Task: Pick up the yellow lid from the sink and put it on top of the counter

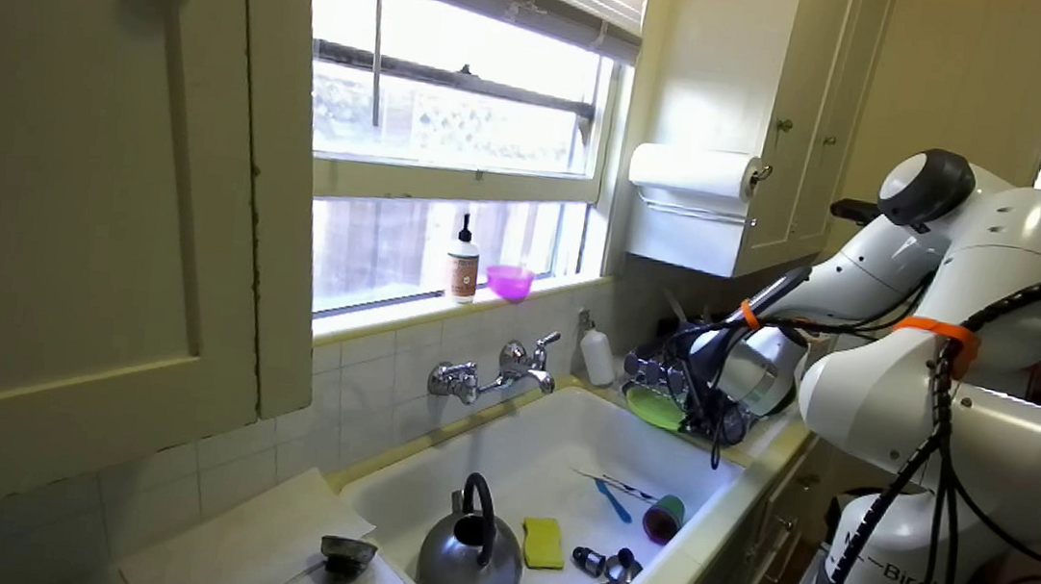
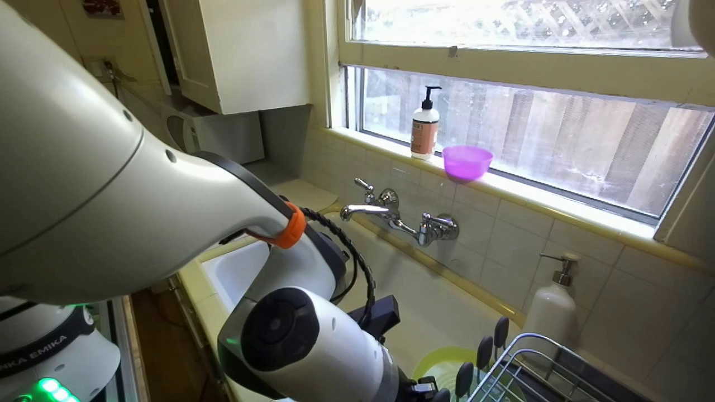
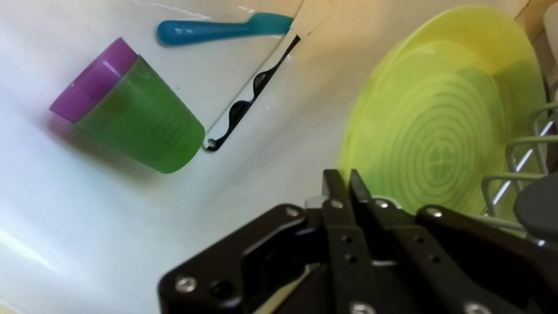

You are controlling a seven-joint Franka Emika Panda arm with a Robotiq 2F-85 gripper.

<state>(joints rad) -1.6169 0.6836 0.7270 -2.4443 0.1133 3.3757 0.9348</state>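
Observation:
The yellow lid [image 3: 440, 100] is a round yellow-green dish shape with ring ridges. In the wrist view it stands tilted at the right, beside the rack wires. It also shows in both exterior views, at the rack end of the sink [image 1: 653, 408] and low in the picture [image 2: 441, 357]. My gripper [image 3: 344, 173] has its fingertips nearly together, with the lid's near rim between them. The fingers are mostly hidden in the exterior views. The sink [image 1: 603, 426] lies beside the lid. The counter [image 1: 770, 444] edge runs along it.
A dish rack [image 2: 536, 349] with dark-handled utensils stands right by the lid. Stacked green and purple cups [image 3: 144, 113], a blue knife [image 3: 205, 32], a yellow sponge [image 1: 542, 543] and a kettle [image 1: 471, 563] lie in the sink. A faucet [image 1: 521, 379] juts over it.

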